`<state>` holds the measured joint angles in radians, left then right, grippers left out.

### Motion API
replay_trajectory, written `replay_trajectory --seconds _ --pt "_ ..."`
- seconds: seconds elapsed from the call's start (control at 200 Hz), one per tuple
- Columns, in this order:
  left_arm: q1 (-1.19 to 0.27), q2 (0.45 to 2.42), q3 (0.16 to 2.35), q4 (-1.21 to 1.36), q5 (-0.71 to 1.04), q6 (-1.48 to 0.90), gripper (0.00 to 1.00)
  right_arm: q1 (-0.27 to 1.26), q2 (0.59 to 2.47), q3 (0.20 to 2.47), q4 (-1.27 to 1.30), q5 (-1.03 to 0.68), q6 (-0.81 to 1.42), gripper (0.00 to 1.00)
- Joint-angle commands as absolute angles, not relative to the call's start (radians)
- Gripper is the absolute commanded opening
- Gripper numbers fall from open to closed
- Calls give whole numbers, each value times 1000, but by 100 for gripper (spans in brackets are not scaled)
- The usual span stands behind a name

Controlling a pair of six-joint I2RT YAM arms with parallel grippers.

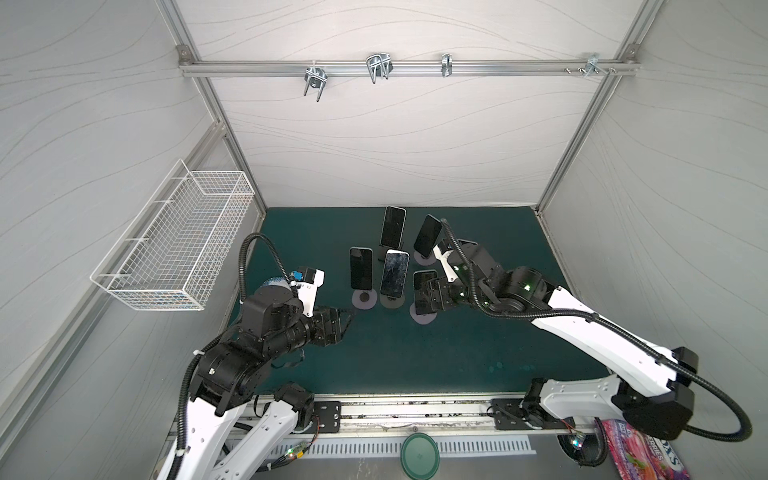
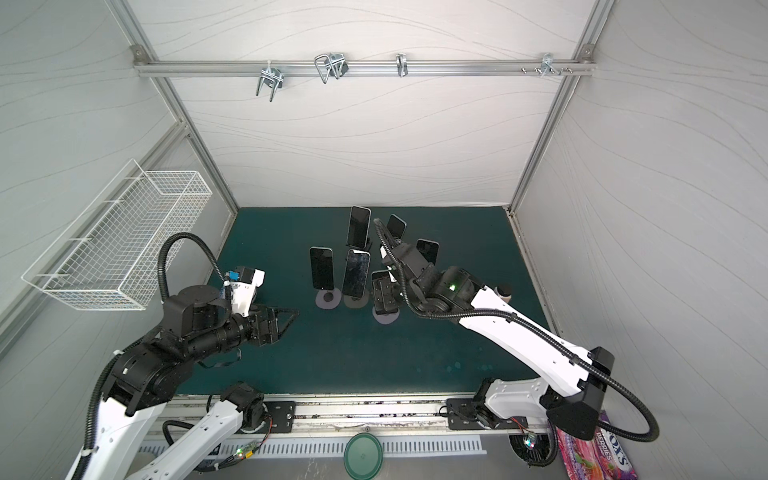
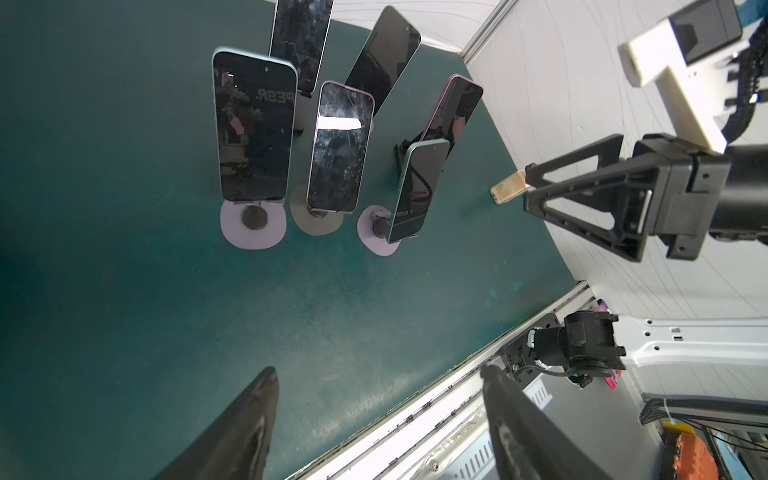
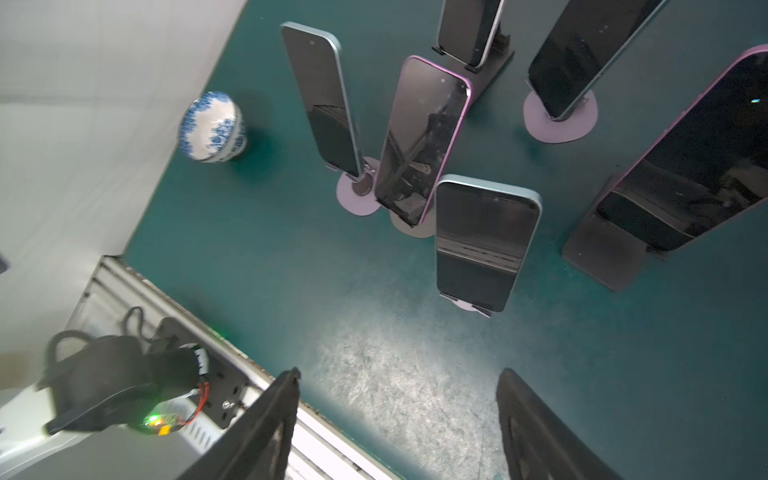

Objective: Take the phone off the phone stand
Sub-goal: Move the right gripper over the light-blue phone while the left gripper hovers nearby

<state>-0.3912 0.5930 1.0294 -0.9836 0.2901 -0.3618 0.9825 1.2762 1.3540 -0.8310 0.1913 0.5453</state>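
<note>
Six phones stand on stands in a group on the green desk, a little toward 12 o'clock from its middle. The blue-edged phone is at the 5 o'clock corner of this group and sits on its round lilac stand.

In both top views the right hand reaches in from 3 o'clock and covers a part of this phone, so there one cannot tell if it touches. The right wrist view answers this: the fingers stand wide, only bare desk is between them, and the phone is in front of them, apart. In the left wrist view too, desk shows between this hand and the phone.

The left hand is at 8 o'clock of the group, well apart, also wide and holding nothing.

Only the right wrist view shows clearly a blue-and-white bowl near the wall. A top view shows a small bottle at 3 o'clock, beside the right arm.

A pink packet at 5 o'clock, off the desk, carries "BERRIES" and letters ending in "OX'S".
</note>
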Motion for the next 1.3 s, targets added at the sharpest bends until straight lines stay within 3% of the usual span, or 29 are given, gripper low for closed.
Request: replay_trajectory --seconds 0.0,0.745,1.295 --pt "-394 577 1006 -966 267 -394 78 989 1311 1385 -868 246 575 78" --pt "-394 602 1023 -983 247 -328 79 991 1428 1397 -820 314 643 78" --pt "-394 620 942 -888 327 -345 80 990 1491 1399 -770 410 617 82"
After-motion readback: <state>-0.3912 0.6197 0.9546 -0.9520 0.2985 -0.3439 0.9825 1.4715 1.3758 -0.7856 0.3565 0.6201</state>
